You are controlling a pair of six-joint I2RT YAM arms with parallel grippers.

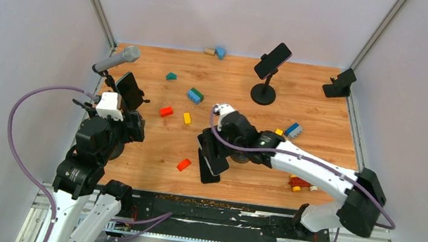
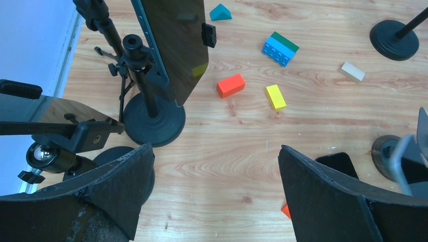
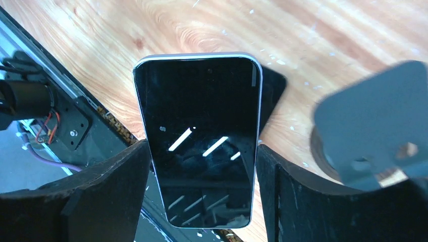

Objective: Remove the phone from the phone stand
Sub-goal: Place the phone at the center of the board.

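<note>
Evidently right end effector (image 3: pixel 202 151) tight on the phone (image 3: pixel 199 116), phone stand (image 3: pixel 373 121) blurred; left end effector (image 2: pixel 214 156) spread.

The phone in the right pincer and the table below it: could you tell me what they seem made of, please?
Phone: front looks like glossy glass, given sharp light streaks mirrored in it; its pale rim could be metal or plastic. Table: wood or wood-look laminate, by its grain.
</note>
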